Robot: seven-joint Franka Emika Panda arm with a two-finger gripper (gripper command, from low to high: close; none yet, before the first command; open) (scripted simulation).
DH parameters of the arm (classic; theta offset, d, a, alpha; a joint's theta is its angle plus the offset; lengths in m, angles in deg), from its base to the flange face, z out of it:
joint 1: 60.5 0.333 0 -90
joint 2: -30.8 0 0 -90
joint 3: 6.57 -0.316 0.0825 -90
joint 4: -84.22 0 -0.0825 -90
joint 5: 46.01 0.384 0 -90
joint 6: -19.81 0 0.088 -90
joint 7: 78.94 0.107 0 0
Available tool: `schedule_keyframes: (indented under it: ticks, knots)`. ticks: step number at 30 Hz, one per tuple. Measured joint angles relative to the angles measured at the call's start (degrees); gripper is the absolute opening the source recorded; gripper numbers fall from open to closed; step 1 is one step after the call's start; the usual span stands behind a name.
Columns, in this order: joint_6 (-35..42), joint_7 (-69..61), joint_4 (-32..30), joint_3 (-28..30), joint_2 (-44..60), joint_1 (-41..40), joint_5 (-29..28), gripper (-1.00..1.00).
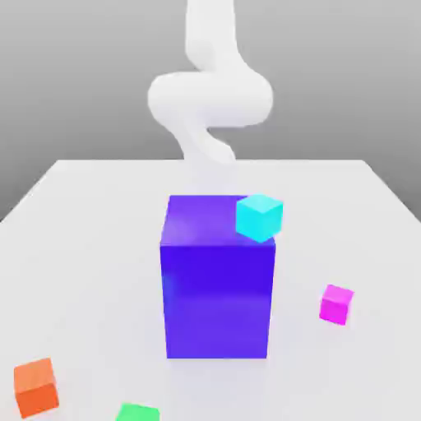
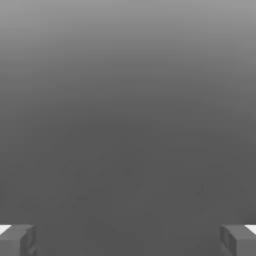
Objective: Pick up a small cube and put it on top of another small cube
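White table — magenta cube well apart from gripper.

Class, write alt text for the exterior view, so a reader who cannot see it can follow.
A tall blue-purple block stands on a pale table before a white robot arm; small cubes, orange, green and magenta, lie around it. A cyan cube appears at its upper right corner.

Simulated robot workspace, not a furnished room: a smooth, glossy white tabletop against a blank grey gradient, with a plain white robot arm above it and flat-coloured cubes around a large blue-purple block.
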Motion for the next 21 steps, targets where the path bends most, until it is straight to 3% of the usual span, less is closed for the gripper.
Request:
schedule_keyframes:
  ticks: [14, 17, 21]
  knots:
    - [-20.89, -16.79, -20.23, -8.2, 29.95, 18.82, 4.08, 0.0]
    - [-25.44, -18.57, -24.58, -10.97, 36.42, 21.53, 2.44, 0.0]
    - [-31.6, -16.31, -27.74, -11.16, 44.91, 24.71, -4.35, 0.0]
